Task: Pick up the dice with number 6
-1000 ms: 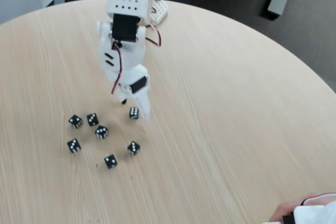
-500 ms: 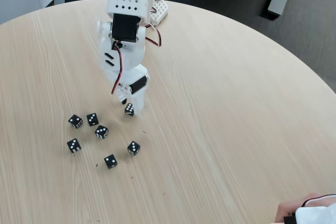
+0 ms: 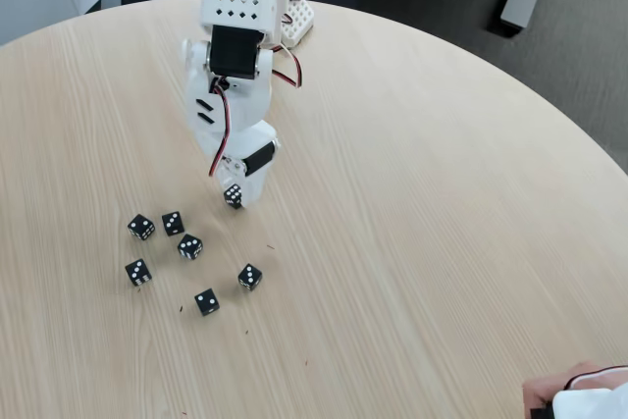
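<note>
In the fixed view my white gripper (image 3: 237,197) points down over the round wooden table (image 3: 412,203) and is shut on the dice with number 6 (image 3: 234,195), a small black cube with white pips held on the tabletop. Below and left of it several more black dice lie loose, among them one at the far left (image 3: 141,227), one in the middle (image 3: 189,246) and one nearest the front (image 3: 206,301).
A white block (image 3: 296,17) with wires sits behind the arm's base at the table's far edge. A person's hand and sleeve (image 3: 579,397) rest at the bottom right corner. Dark floor lies beyond the table's right edge.
The gripper has closed on the die and slid it slightly back and to the left, away from its spot on the table. The other dice have not moved.
</note>
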